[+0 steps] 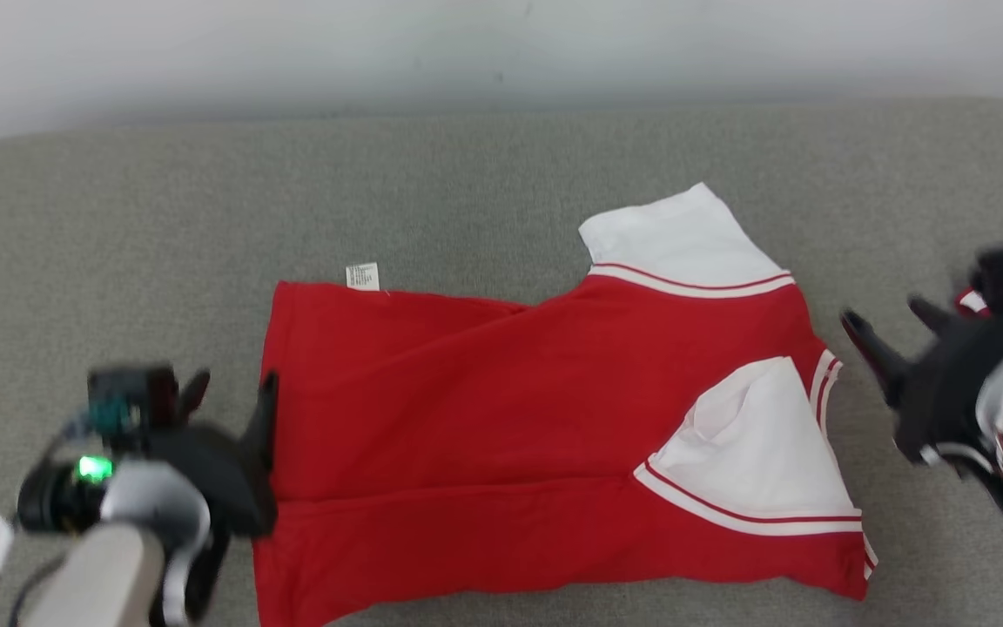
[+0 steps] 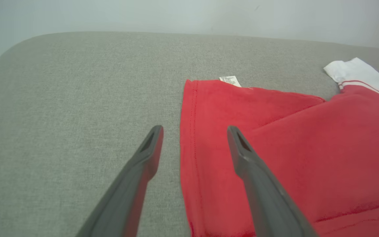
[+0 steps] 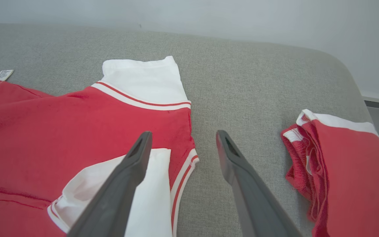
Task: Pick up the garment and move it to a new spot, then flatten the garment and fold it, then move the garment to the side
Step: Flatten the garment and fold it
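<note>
- Fingers (image 2: pixel 145 164) of the left gripper (image 1: pixel 234 387) are spread wide and hold nothing. They sit at the left edge of the garment. From the left wrist camera, one finger is over bare counter and the other over red cloth, with the hem running between them.
- Fingers (image 3: pixel 130 171) of the right gripper (image 1: pixel 885 313) are also spread wide and empty, near the garment's right edge. From the right wrist camera, one finger is over the folded white sleeve and the other over bare counter.
- Grey fabric-covered counter (image 1: pixel 484 165) with rounded corners stretches from left to right, with a pale wall (image 1: pixel 501 43) along its far side.
- Red garment (image 1: pixel 484 409), a shirt with white sleeves, lies roughly flat at the middle of the counter, between the two grippers. It reaches to the near edge of the head view, and a crease runs left to right across its near part.
- Second red-and-white garment (image 3: pixel 347 171) lies bunched on the counter to the right, apart from the shirt.
- Near white sleeve (image 1: pixel 754 453), trimmed with red and white stripes, is folded in over the shirt's right side.
- Far white sleeve (image 1: pixel 684 235) sticks out toward the wall at the far right.
- Small white care label (image 1: pixel 362 276) pokes out from the shirt's far left corner.
</note>
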Available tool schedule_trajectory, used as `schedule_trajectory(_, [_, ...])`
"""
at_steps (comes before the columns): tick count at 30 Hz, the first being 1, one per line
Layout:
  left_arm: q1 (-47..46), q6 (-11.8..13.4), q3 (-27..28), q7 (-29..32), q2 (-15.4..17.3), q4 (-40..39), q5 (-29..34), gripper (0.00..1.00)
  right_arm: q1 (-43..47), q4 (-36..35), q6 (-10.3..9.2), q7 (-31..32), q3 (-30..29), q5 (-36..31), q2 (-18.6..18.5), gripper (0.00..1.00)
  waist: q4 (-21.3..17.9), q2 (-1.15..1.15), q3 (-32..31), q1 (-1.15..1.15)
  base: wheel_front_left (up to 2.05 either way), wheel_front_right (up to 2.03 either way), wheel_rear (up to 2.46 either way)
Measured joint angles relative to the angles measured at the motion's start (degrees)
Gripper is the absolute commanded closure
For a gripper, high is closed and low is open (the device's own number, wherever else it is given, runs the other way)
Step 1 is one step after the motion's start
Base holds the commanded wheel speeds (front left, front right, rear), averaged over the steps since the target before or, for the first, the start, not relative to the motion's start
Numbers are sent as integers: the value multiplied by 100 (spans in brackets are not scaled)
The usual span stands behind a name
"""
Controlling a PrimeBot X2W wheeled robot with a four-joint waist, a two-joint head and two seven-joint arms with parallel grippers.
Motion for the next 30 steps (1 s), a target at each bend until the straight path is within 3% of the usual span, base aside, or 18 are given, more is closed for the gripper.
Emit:
schedule_trajectory(7, [-1513, -148, -65, 858, -79, 690, -163, 0, -1958, 1056, 2, -25, 792, 253, -315, 0, -37, 0, 554, 0, 0, 0, 0])
schedule_trajectory(11, [-2130, -190, -172, 1039, -179, 1095, -105, 0, -2757, 1692, 1, -231, 1125, 297, -420, 0, -40, 1, 914, 1, 0, 0, 0])
schedule_trajectory(18, [-2609, -142, -385, 1113, -162, 1666, 175, 0, -3544, 2459, 1, -599, 1580, 375, -467, 0, -10, 1, 1436, 1, 0, 0, 0])
schedule_trajectory(25, [-2778, -151, -387, 697, -197, 1860, 220, 0, -3802, 2922, 1, -826, 1911, 614, -482, 0, 37, 1, 1712, 0, 0, 0, 0])
schedule_trajectory(26, [-2795, -194, -400, 689, -215, 1897, 211, 51, -3807, 2980, 1, -826, 1934, 654, -489, 0, 46, 0, 1737, 0, 0, 0, 0])
schedule_trajectory(27, [-2815, -201, -414, 676, -224, 1922, 211, 71, -3807, 3030, 1, -835, 1958, 676, -511, 0, 60, 0, 1756, -1, 0, 0, 0])
schedule_trajectory(28, [-2831, -222, -426, 666, -250, 1944, 204, 100, -3811, 3070, 1, -857, 1969, 700, -547, 0, 76, 0, 1773, -1, 0, 0, 0])
schedule_trajectory(30, [-2867, -242, -488, 683, -311, 1959, 197, 100, -3865, 3133, 1, -923, 1975, 716, -634, 0, 116, 0, 1804, -1, 0, 0, 0])
